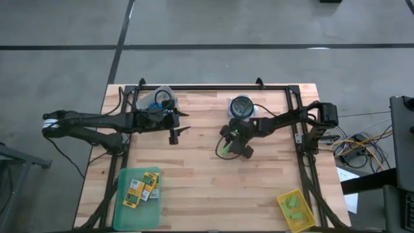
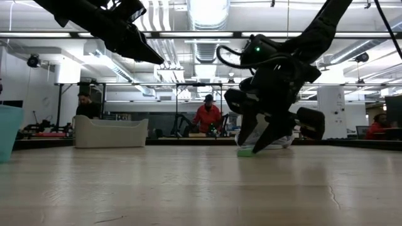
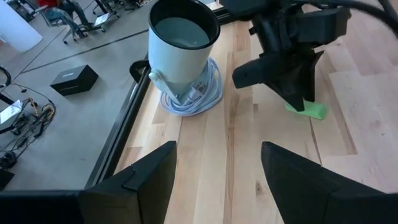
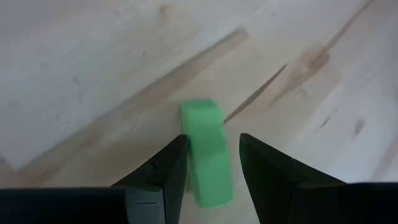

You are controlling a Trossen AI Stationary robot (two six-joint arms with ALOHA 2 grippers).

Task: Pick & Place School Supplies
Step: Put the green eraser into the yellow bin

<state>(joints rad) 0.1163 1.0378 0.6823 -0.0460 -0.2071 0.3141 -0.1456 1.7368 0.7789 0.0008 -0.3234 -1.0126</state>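
Note:
A small light-green eraser block (image 4: pixel 207 158) lies flat on the wooden table near its middle (image 1: pixel 224 149). My right gripper (image 4: pixel 211 171) points down over it, open, one finger on each long side of the block; it is also seen in the low view (image 2: pixel 254 148). My left gripper (image 1: pixel 184 122) hovers open above the table's far left part, well clear of the block (image 3: pixel 308 111). Yellow-and-green crayon boxes (image 1: pixel 142 184) lie in the green tray. More green blocks (image 1: pixel 292 206) lie in the yellow bin. No scissors show clearly. My right gripper stands astride the block's middle from above, fingers across its short width. One finger (image 4: pixel 168 165) looks to be against a long side (image 4: pixel 188 149); a thin gap shows at the other finger. The block lies on the table. Whether it is gripped, I cannot tell.
A white cup-shaped device (image 1: pixel 240 107) stands on a coil of white cable just beyond the right gripper. A pale container with something blue (image 1: pixel 157 98) sits under the left arm. The green tray (image 1: pixel 139 210) is near left and the yellow bin (image 1: pixel 304 217) near right. Black frame rails line the table's edges.

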